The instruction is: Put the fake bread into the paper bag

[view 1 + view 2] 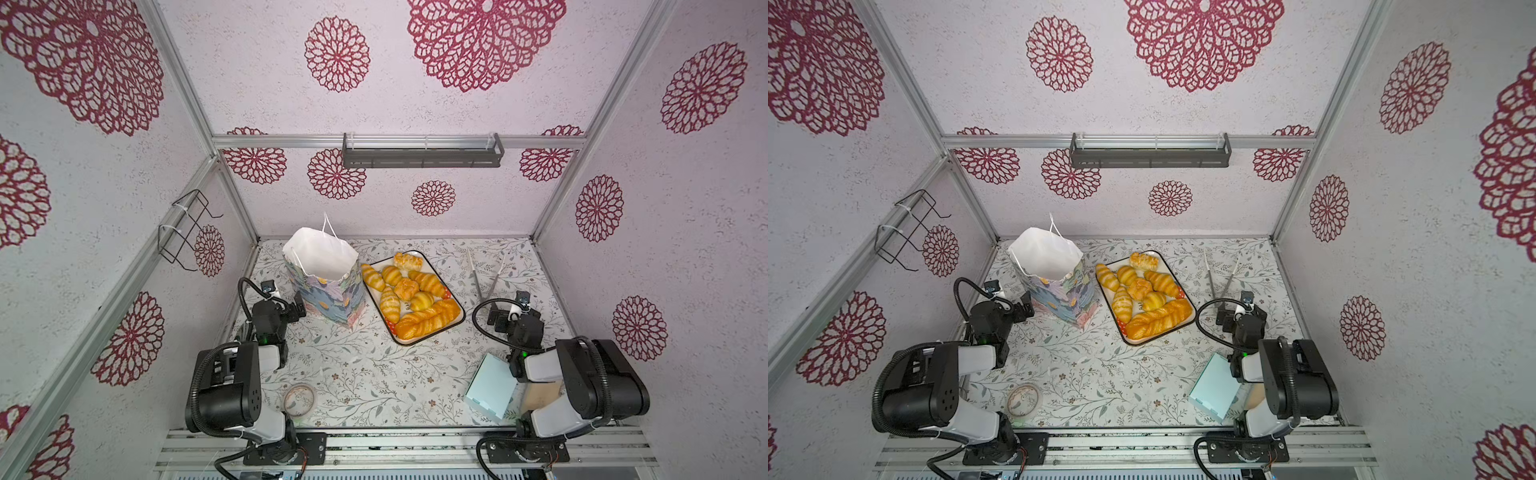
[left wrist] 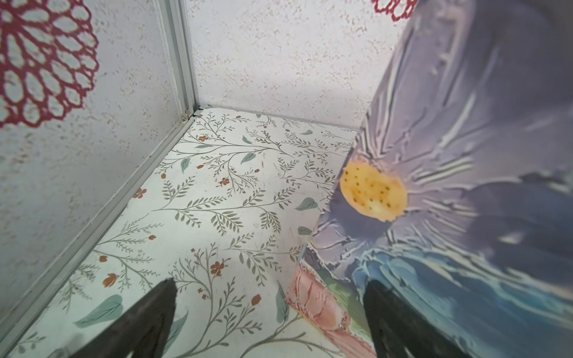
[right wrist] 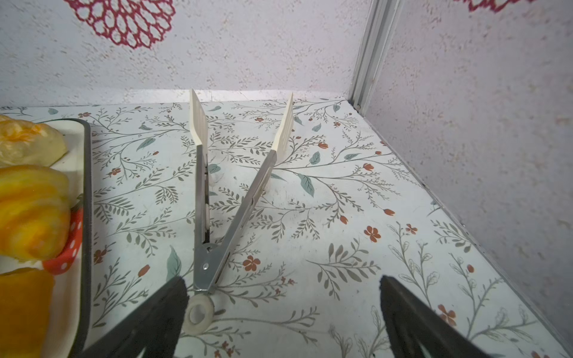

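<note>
The fake bread [image 1: 411,291] [image 1: 1144,295], several glossy golden croissants, buns and a long braided loaf, lies piled on a white black-rimmed tray [image 1: 419,338] mid-table. To the left of the tray stands the paper bag [image 1: 324,286] [image 1: 1059,286], upright with its white mouth open. My left gripper [image 1: 300,305] [image 2: 269,282] is low at the bag's left side and open. The bag's [image 2: 465,186] lower corner shows between its fingers. My right gripper [image 1: 496,311] [image 3: 282,279] is open and empty, right of the tray, just in front of the tongs' hinge. Bread [image 3: 31,210] shows at the edge of the right wrist view.
Metal tongs [image 1: 486,274] [image 3: 210,217] with cream tips lie spread on the table at the back right. A pale blue flat box [image 1: 492,388] leans near the right arm's base. A tape roll [image 1: 299,399] lies front left. Walls close in the table on three sides.
</note>
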Tool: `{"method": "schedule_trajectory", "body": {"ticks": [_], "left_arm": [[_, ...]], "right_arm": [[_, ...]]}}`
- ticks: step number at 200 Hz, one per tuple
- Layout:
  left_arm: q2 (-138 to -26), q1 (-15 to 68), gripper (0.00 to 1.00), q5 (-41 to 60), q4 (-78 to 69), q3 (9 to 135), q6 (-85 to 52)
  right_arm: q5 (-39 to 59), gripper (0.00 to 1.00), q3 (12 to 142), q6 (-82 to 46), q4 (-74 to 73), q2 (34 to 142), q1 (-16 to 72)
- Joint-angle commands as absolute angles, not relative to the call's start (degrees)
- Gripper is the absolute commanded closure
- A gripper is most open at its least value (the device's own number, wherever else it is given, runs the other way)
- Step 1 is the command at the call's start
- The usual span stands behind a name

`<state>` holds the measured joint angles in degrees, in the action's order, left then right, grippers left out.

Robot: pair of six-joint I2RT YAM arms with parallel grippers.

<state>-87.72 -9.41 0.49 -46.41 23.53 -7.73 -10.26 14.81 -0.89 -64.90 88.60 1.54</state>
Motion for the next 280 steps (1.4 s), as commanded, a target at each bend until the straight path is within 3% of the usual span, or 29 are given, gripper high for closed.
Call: {"method": "schedule_trajectory", "body": {"ticks": [1,142,192,237,260,280], "left_arm": [[-88.0,-10.2,0.03,1.4,-46.9,24.8,-7.9],[-88.1,-11.2,0.03,3.0,-48.1,24.3,-8.5],[-86.9,-11.7,0.03,-3.4,-52.5,21.5,-11.9],[-73.3,-7.0,0.03,-18.0,-51.6,15.5,-12.1],[-61.8,-3.1,0.03,-29.4,-37.0,17.5,-16.7],[-53.2,-1.3,0.03,-32.5,-24.6,19.8,-25.2]], "right_arm": [[-10.3,0.01,15.2,-0.3,-67.5,87.9,1.5],[-9.9,0.01,15.6,-0.7,-66.8,87.9,1.0],[-9.9,0.01,15.6,-0.8,-65.9,87.0,1.1],[-15.1,0.01,16.7,-2.8,-57.3,79.8,1.3],[-24.0,0.01,21.8,-8.5,-43.2,75.3,1.3],[-30.9,0.01,27.9,-17.4,-27.9,72.3,1.0]]}}
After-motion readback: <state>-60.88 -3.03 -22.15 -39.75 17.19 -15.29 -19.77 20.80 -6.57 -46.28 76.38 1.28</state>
